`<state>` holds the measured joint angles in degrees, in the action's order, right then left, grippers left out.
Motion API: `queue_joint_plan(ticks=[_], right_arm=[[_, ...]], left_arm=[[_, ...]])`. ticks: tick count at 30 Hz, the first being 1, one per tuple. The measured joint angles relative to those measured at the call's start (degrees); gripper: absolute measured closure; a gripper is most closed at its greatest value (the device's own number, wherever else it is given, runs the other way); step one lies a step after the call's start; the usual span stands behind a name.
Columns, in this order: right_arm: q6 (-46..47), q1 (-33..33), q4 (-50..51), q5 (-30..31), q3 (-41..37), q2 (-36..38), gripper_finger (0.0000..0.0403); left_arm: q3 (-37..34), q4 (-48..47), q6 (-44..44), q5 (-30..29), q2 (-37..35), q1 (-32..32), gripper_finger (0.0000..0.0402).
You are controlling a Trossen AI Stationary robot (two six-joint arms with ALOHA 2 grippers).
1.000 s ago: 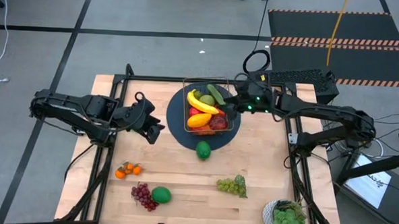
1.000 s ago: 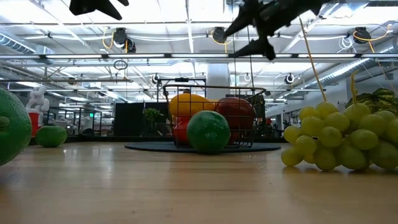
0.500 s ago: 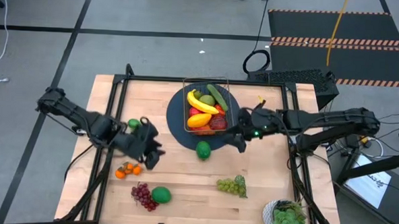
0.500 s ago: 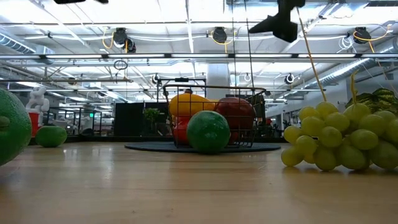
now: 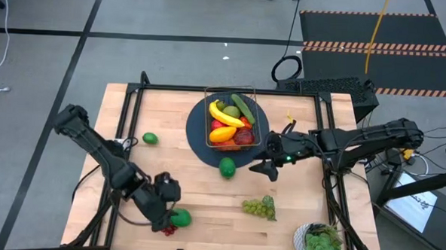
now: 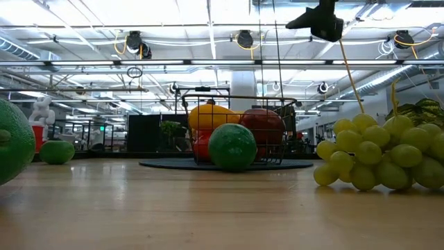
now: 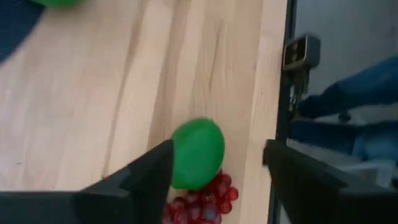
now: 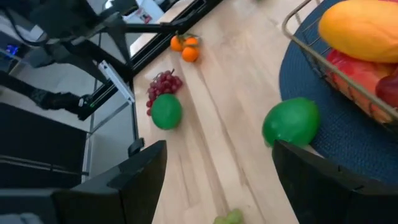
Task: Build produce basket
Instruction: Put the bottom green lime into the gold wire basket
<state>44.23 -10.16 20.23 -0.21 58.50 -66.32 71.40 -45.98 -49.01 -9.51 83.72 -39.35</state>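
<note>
Four cameras cover one wooden table from above, from its surface and from both arms.

The high view looks straight down on the whole table, the basket near its far middle. The low view sits at tabletop height, facing level across to that basket, green grapes close by the lens. The left wrist view hangs close over a green fruit beside purple grapes; the right wrist view, from farther off, shares that pair and the basket's corner.
</note>
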Motion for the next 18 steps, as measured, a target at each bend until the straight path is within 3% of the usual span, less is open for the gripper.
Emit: queue_joint_plan(ticks=[4,9,18], right_arm=[[0.1,-1.2,0.0,-0.1,0.0,0.0,0.0119],[0.6,-3.1,0.0,-0.1,0.0,0.3,0.0119],[1.0,-7.6,0.1,-3.5,0.0,0.2,0.0119]], left_arm=[[0.0,1.2,2.2,0.6,3.7,-1.0,0.0077],[0.0,1.9,12.0,0.7,8.9,-2.3,0.0012],[0.0,3.1,14.3,1.1,17.3,-2.2,0.0002]])
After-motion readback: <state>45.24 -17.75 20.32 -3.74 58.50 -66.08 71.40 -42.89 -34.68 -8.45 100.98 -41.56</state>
